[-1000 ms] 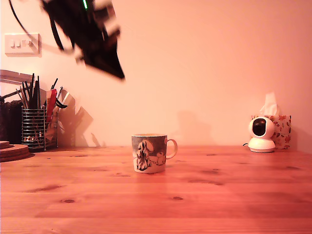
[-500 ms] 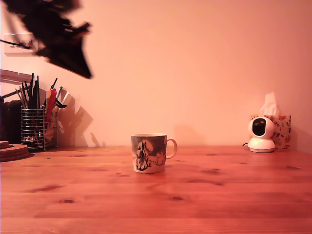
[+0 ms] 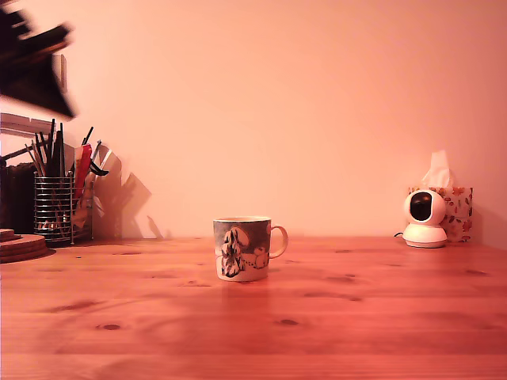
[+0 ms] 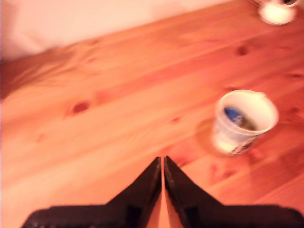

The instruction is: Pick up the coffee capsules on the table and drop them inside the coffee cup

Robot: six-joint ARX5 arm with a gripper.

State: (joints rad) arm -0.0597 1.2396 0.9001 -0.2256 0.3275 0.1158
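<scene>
Worktop [image 3: 333, 317]: broad reddish-brown pine, grain and dark knots plain to see, running back to a pale bare wall.
Room: warm orange light; wire holder [image 3: 55, 207] full of dark utensils at the exterior view's left; small white round camera [image 3: 425, 218] in front of a flowered tissue box [image 3: 459, 207] at the exterior view's right.
Cup [image 3: 242, 248]: upright near the middle of the worktop, handle toward the exterior view's right, dark picture with a white figure on its side.
Cup contents [image 4: 242, 119]: blurred blue and dark shapes inside in the wrist view; too soft to name.
Claw [image 4: 163, 164]: two dark tapered fingers pressed together with only a thin slit between, nothing held, high above bare wood and well apart from the cup.
Arm [image 3: 32, 67]: dark smear at the exterior view's upper left, cut off by the edge.
Capsule: none made out on the wood.
</scene>
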